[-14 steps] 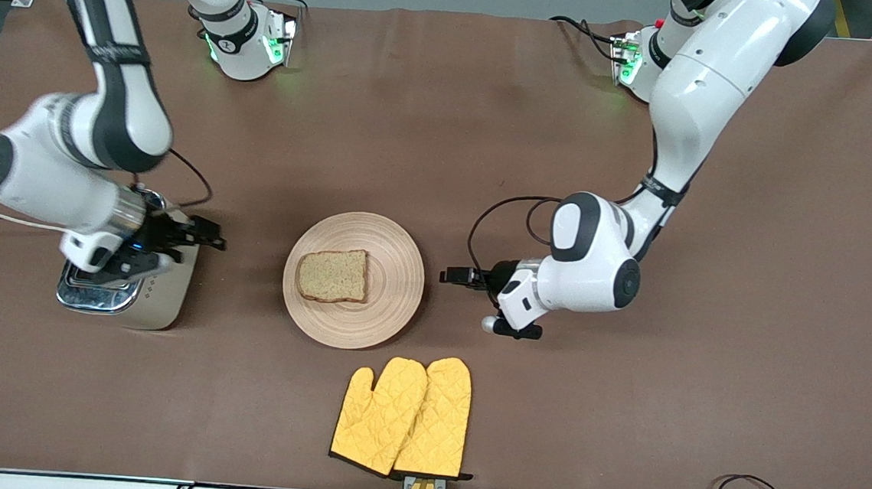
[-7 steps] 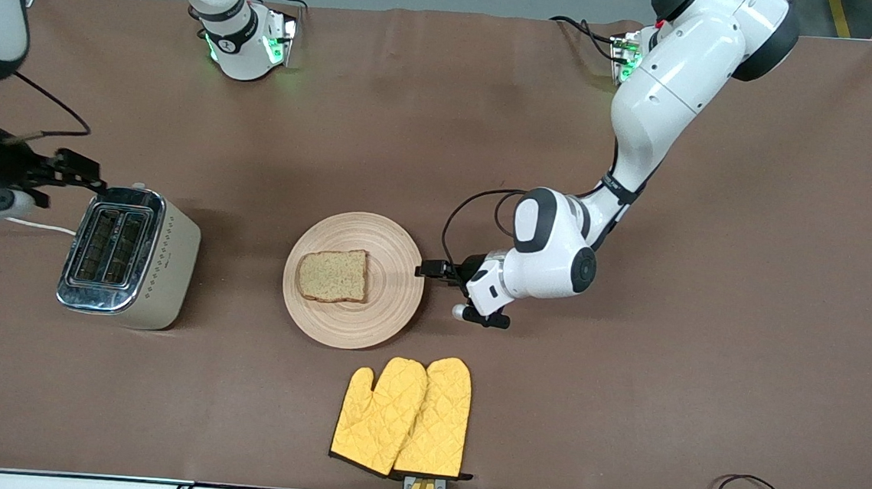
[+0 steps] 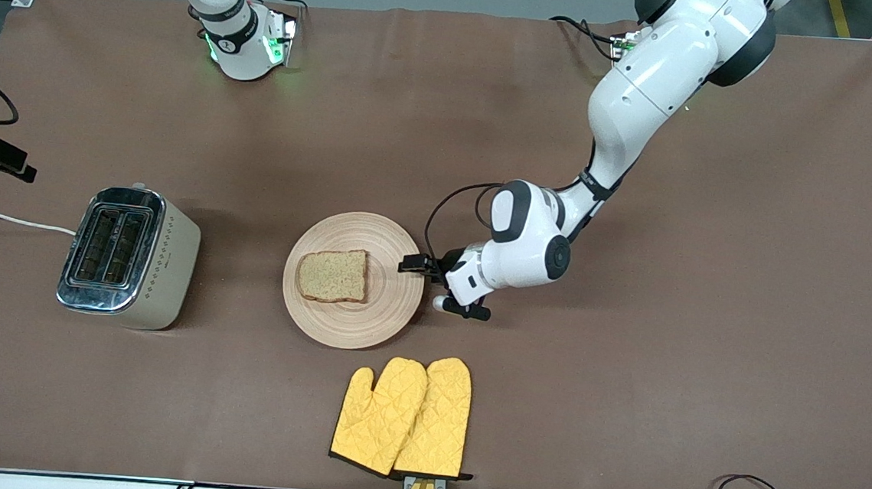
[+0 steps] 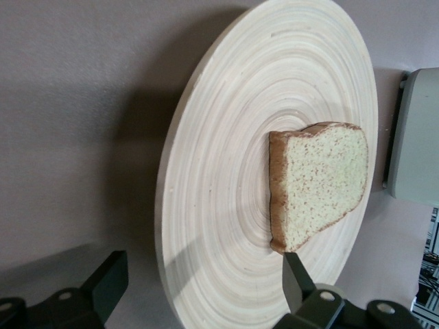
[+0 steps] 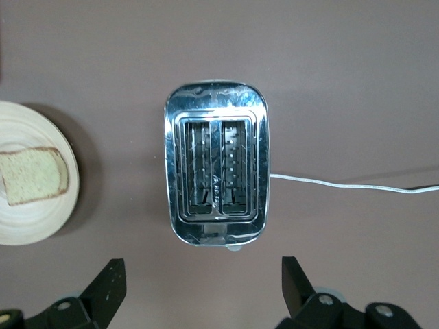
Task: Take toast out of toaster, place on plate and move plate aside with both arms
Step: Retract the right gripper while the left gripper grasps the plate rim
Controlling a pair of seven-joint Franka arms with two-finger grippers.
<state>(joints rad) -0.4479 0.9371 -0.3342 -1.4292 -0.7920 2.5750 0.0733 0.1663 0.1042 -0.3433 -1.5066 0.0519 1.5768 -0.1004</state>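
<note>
Your toast (image 3: 332, 275) lies flat on the plate (image 3: 393, 303) mid-table, your left gripper (image 3: 409, 264) sits spread at the plate's rim toward the left arm's end, and your right gripper (image 5: 199, 288) hangs spread above the toaster (image 3: 128, 256).

text: none legible | labels: none | numbers: none

Matt wooden plate (image 3: 385, 310), glossy chrome-topped toaster (image 3: 128, 257), quilted cloth mitts (image 3: 404, 419).
</note>
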